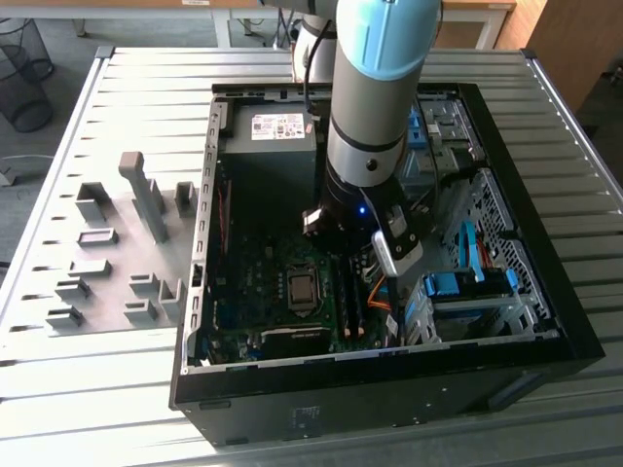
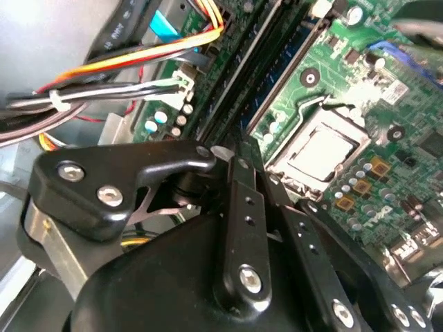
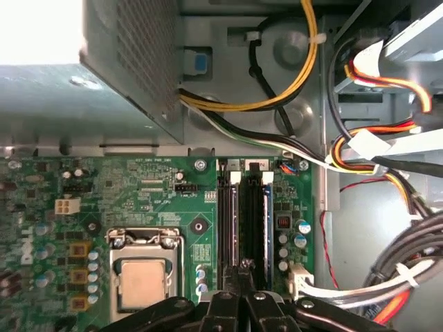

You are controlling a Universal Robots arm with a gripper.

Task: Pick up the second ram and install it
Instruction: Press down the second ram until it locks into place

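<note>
exterior view: the arm is reaching straight down into the open computer case (image 1: pixel 545 336), with the gripper (image 1: pixel 362 255) hanging low over the motherboard (image 1: pixel 258 282). the memory slots (image 1: pixel 352 302) are running as dark strips just beside the processor socket (image 1: pixel 303 289), at about 3 o'clock from it, and lying at about 6 o'clock from the gripper, directly under it. the gripper's own body is covering its tips here, so the spacing of the jaws cannot be told in this view.

second wrist view: the gripper (image 2: pixel 242 169) is sitting with its linkages drawn in and its fingers (image 2: pixel 243 181) appearing to be pressed together at the tip. the second ram (image 2: pixel 277 76) is showing as a thin blue edge standing in the slot bank, its long axis running away from the tips toward 1 o'clock. contact between tips and stick cannot be told.

first wrist view: the gripper (image 3: pixel 245 273) is pointing toward 12 o'clock, in line with the slots. the second ram (image 3: pixel 266 228) is lying lengthwise along that same 12-to-6 line, already down in the bank next to the dark slots. the jaws are looking closed, with nothing held between them, and their tips are resting over the near end of the slot bank.
</note>
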